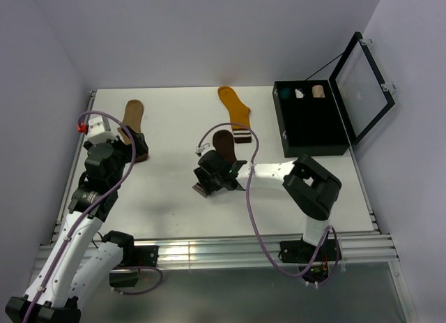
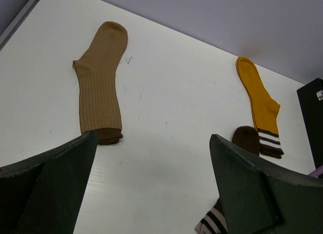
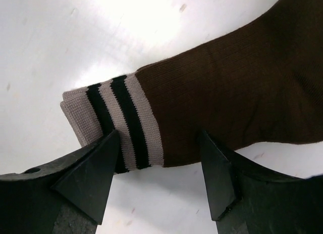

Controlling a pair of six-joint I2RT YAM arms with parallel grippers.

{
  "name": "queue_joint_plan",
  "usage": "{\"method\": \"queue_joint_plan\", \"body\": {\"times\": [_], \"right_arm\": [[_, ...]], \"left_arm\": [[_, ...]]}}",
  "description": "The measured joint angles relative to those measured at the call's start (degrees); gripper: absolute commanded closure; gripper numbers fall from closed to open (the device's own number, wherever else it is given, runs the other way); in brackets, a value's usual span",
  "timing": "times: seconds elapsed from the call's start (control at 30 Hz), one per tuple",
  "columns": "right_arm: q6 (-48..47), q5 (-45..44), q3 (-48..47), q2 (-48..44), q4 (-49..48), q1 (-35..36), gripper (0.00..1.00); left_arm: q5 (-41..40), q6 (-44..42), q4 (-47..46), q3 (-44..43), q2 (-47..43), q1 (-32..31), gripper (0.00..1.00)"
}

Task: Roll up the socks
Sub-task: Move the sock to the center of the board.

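Three socks lie flat on the white table. The tan sock [image 1: 132,114] [image 2: 101,82] is at the far left, its dark cuff end just past my left gripper [image 1: 136,147] [image 2: 151,186], which is open with only bare table between its fingers. The mustard-orange sock [image 1: 235,110] [image 2: 260,100] lies at the back centre. The dark brown sock [image 1: 224,143] [image 3: 227,87] lies in front of it. My right gripper [image 1: 207,182] [image 3: 159,166] hangs low over its striped cuff [image 3: 118,120], open. Its two fingertips straddle the cuff end without pinching it.
A black box [image 1: 310,121] with its clear lid [image 1: 362,82] raised stands at the back right, with small fabric bundles inside at its far end. The table's metal rail [image 1: 209,250] runs along the near edge.
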State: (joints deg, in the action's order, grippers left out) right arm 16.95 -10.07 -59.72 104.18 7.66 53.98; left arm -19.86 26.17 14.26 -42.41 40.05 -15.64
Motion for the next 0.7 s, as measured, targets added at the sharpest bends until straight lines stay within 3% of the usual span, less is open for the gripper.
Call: {"method": "queue_joint_plan", "body": {"times": [0.27, 0.4, 0.7], "right_arm": [[-1.03, 0.02, 3.72, -11.89, 3.48, 3.19, 0.29], [-3.72, -0.42, 3.85, -15.87, 1.51, 6.73, 0.35], [-7.87, -3.1, 3.85, -8.96, 0.59, 12.76, 0.43]], "left_arm": [[-0.85, 0.04, -0.22, 0.76, -2.47, 0.0, 0.0], [-1.01, 0.04, -0.24, 0.94, -2.71, 0.0, 0.0], [-1.16, 0.07, -0.22, 0.96, -2.54, -0.09, 0.0]]}}
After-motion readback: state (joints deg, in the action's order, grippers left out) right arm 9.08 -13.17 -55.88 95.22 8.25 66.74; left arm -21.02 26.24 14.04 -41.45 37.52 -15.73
